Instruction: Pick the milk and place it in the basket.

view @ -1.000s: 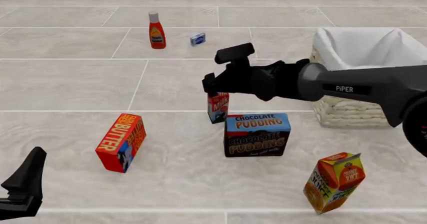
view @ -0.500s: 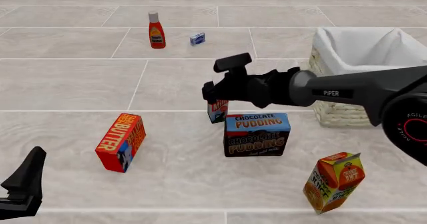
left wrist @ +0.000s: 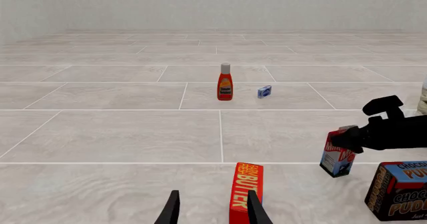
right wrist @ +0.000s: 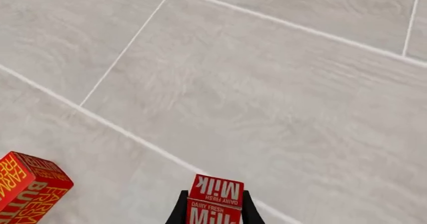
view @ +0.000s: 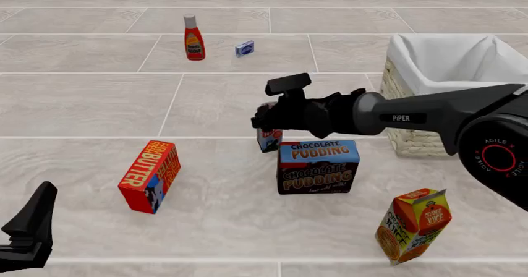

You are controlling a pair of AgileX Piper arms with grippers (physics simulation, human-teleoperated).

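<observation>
Now right claw [view: 262, 121] lower, pinching milk [view: 268, 138] top, left claw [left wrist: 212, 211] spread

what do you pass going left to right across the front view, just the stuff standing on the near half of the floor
left gripper → butter box → milk, with the right gripper around it → chocolate pudding box → juice carton
</observation>
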